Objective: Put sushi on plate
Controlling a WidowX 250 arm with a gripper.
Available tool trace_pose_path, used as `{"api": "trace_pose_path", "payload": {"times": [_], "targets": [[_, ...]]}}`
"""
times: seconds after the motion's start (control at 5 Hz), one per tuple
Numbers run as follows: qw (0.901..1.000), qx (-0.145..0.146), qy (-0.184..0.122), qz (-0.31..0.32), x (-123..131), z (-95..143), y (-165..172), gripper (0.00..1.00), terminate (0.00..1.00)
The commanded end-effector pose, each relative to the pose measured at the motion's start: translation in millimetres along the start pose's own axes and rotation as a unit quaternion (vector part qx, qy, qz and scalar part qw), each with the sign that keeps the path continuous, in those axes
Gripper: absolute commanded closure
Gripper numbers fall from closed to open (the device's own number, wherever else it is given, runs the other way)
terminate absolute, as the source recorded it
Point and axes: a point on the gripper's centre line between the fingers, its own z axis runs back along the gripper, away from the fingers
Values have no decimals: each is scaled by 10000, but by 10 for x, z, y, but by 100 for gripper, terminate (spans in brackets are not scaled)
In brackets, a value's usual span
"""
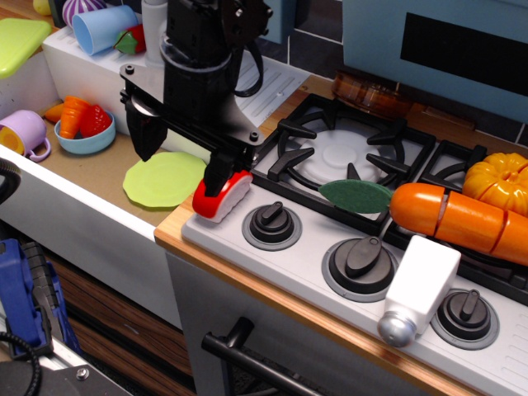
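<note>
sushi (pixel 221 196) on stove edge (pixel 216 239), plate (pixel 163 178) in sink.

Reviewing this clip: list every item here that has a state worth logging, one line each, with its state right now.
claw: right finger touching the sushi's top; wide open
sushi: on the stove's front left corner, not on the plate
plate: flat on the sink's bottom, nothing on it
blue bowl: upright, holding red and orange toy vegetables
blue cup: lying on its side
purple mug: tipped, opening facing the camera
white bottle: lying across the knob panel
</note>
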Motion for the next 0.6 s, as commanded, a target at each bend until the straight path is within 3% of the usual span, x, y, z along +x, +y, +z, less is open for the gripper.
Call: {"api": "trace_pose_path", "payload": {"times": [0.0,0.4], "targets": [[10000,0,0,0,0,0,0,0,0],[9995,-286,-82,-103,264,-46,-76,0,0]]}}
